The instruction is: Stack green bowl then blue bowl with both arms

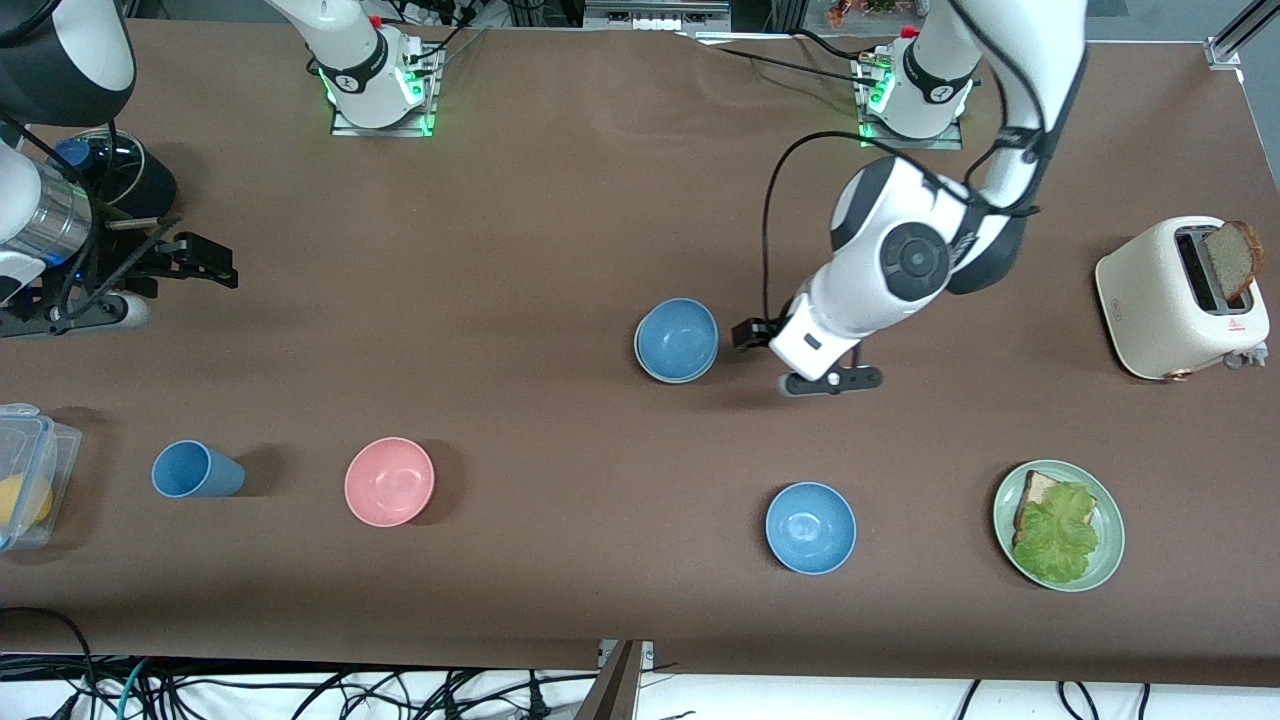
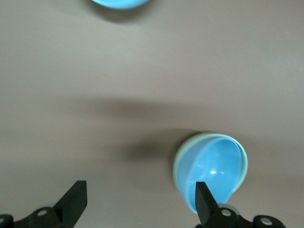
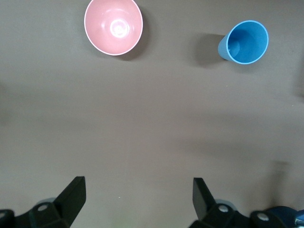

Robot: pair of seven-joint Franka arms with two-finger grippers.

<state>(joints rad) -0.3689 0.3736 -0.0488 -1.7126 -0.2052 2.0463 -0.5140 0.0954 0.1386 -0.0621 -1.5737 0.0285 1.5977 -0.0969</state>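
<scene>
I see the blue bowl (image 1: pixel 677 338) nested inside the green bowl (image 2: pixel 183 156), whose pale rim shows around it, near the middle of the surface (image 1: pixel 560 220). My left gripper (image 1: pixel 790 350) is moving well above the table just beside that stack, toward the left arm's end of the surface, its fingers (image 2: pixel 205 197) spread wide and holding nothing; one fingertip overlaps the stack's edge in the left wrist view. My right gripper (image 1: pixel 185 262) waits at the right arm's end, fingers (image 3: pixel 73 194) wide apart and empty, over bare surface, with a pink bowl (image 3: pixel 113 26) and a blue cup (image 3: pixel 244 42) well apart from them.
</scene>
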